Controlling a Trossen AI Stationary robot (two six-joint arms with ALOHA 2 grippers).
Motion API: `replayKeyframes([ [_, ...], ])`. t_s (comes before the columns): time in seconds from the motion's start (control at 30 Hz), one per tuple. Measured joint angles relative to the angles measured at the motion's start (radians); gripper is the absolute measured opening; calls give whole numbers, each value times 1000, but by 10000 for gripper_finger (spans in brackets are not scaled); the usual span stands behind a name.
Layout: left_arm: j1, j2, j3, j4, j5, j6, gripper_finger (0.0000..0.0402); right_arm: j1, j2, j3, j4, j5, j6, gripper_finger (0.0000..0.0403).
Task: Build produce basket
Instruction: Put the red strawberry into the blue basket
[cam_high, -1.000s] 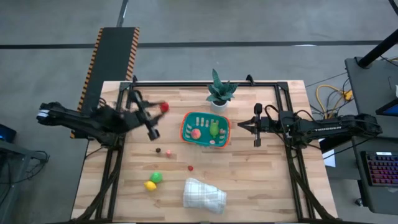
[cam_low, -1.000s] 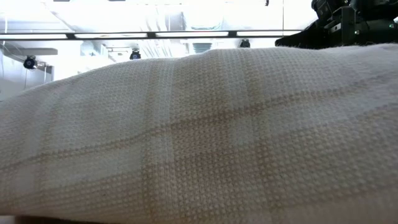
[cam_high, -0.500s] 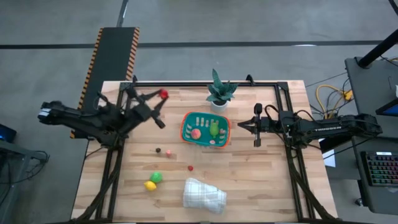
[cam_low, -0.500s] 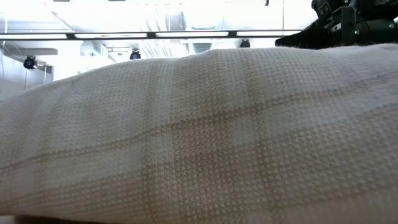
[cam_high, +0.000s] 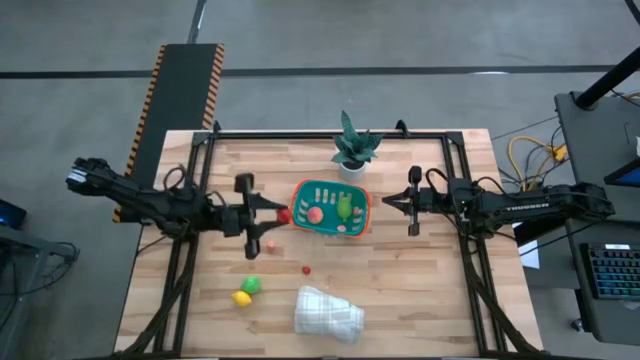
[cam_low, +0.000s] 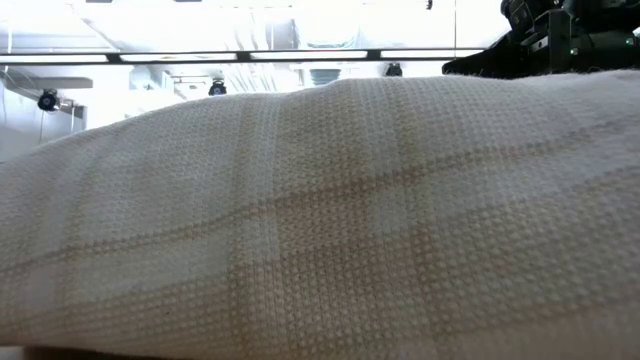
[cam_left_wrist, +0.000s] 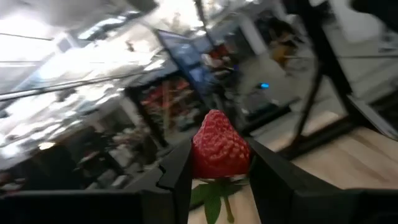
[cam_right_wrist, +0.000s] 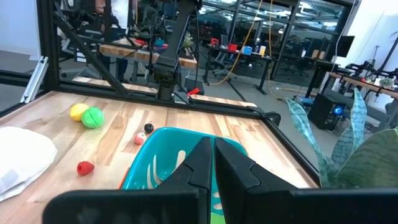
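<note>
My left gripper (cam_high: 280, 214) hovers just left of the basket (cam_high: 304, 190), shut on a red strawberry (cam_high: 286, 216). The teal basket with its orange rim holds a pink piece (cam_high: 315, 214), a green piece (cam_high: 345, 207) and more produce. My right gripper (cam_high: 390, 203) waits shut at the basket's right side, its fingers (cam_right_wrist: 211, 163) just short of the rim (cam_right_wrist: 163, 134). Loose on the table lie a green piece (cam_high: 251, 284), a yellow piece (cam_high: 241, 298), a small red one (cam_high: 306, 269) and small berries (cam_right_wrist: 148, 128). My left gripper pinches the strawberry's two sides (cam_left_wrist: 219, 151) between its two fingers (cam_left_wrist: 177, 177). The fingers reach in about level from the table's left. The strawberry is lifted clear of the table, and its green leaves (cam_left_wrist: 211, 194) sit low between the fingers.
A folded white cloth (cam_high: 328, 313) lies near the front edge and fills the low view (cam_low: 320, 220). A potted plant (cam_high: 352, 148) stands behind the basket at the far edge. A black frame (cam_high: 330, 134) runs around the table.
My left gripper has swung from the table's far left toward the near edge and the right. It now points at the basket's left side. The strawberry has stayed in its grip, clear of the table.
</note>
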Motion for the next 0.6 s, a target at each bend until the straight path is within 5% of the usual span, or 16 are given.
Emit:
replayKeyframes([
  [0.23,26,9,30,46,-93,31,108,0,0,0,1,1,0,9],
  [0.6,236,157,113,3,-93,-23,108,0,0,0,-1,34,5,9],
])
